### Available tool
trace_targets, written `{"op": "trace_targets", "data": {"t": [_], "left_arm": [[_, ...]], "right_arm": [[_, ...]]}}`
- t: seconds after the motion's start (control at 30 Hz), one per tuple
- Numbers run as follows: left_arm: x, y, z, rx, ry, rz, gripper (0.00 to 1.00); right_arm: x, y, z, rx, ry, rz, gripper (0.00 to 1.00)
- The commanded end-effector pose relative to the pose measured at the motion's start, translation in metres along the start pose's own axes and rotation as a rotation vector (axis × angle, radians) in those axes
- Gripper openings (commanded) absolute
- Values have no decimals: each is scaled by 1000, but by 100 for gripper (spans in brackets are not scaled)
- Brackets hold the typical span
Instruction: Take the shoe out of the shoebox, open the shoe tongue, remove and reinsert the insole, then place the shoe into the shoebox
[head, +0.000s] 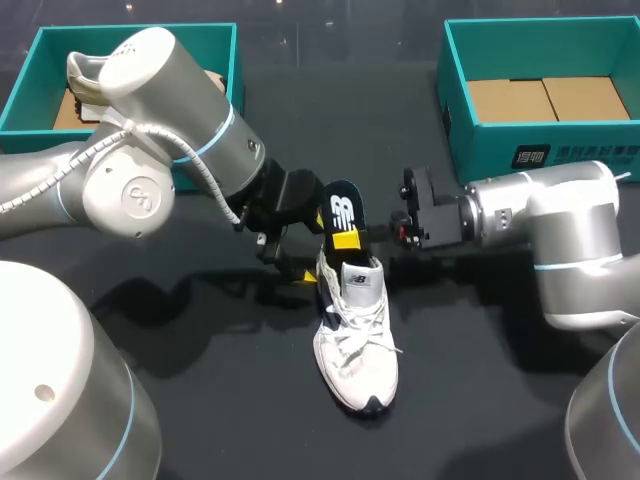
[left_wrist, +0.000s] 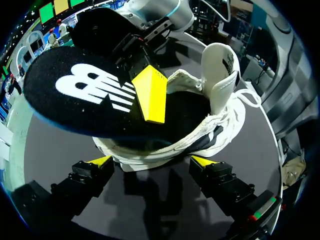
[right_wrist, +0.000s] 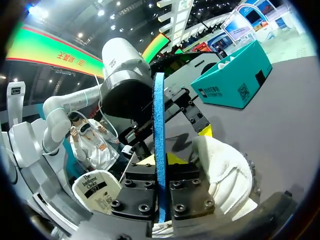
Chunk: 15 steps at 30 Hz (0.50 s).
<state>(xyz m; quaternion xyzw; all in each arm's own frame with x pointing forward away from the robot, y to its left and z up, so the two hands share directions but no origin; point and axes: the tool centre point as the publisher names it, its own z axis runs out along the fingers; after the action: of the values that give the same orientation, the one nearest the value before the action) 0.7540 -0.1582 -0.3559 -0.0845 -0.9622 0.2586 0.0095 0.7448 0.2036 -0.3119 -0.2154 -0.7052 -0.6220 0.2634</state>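
We are pinching the insole in our right gripper, both fingers clamped flat on its two faces. The insole is standing up out of the shoe, its front end tucked inside behind the tongue. The shoe is sitting upright on the table, well apart from the right shoebox.

Our left gripper is hanging open just behind the heel, fingers spread wide and gripping nothing (we cannot tell whether the tips are brushing the heel). That is what is worrying us. Nothing is pinning the shoe down, so we are judging that a pull or push on the insole may be dragging or tipping the whole shoe instead of sliding the insole.

The insole is looking soft too, so pushing it from the heel end is risking a buckle or a fold against the tongue. A twist could also be working it loose from the pinch. Both grippers are crowding the same spot, so a careless move is risking a knock between them.
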Motion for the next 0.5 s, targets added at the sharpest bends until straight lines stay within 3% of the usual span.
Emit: {"op": "trace_targets", "data": {"t": [0.03, 0.23, 0.4, 0.43, 0.5], "left_arm": [[0, 0, 1, -1, 0, 1, 100], [0, 0, 1, -1, 0, 1, 100], [0, 0, 1, -1, 0, 1, 100], [0, 0, 1, -1, 0, 1, 100], [0, 0, 1, -1, 0, 1, 100]], "right_arm": [[-6, -22, 0, -27, 15, 23, 0], [4, -36, 5, -39, 12, 39, 0], [10, -28, 7, -25, 3, 3, 0], [11, -25, 7, -21, 2, -10, 20], [13, -19, 8, -12, 3, -35, 39]]}}
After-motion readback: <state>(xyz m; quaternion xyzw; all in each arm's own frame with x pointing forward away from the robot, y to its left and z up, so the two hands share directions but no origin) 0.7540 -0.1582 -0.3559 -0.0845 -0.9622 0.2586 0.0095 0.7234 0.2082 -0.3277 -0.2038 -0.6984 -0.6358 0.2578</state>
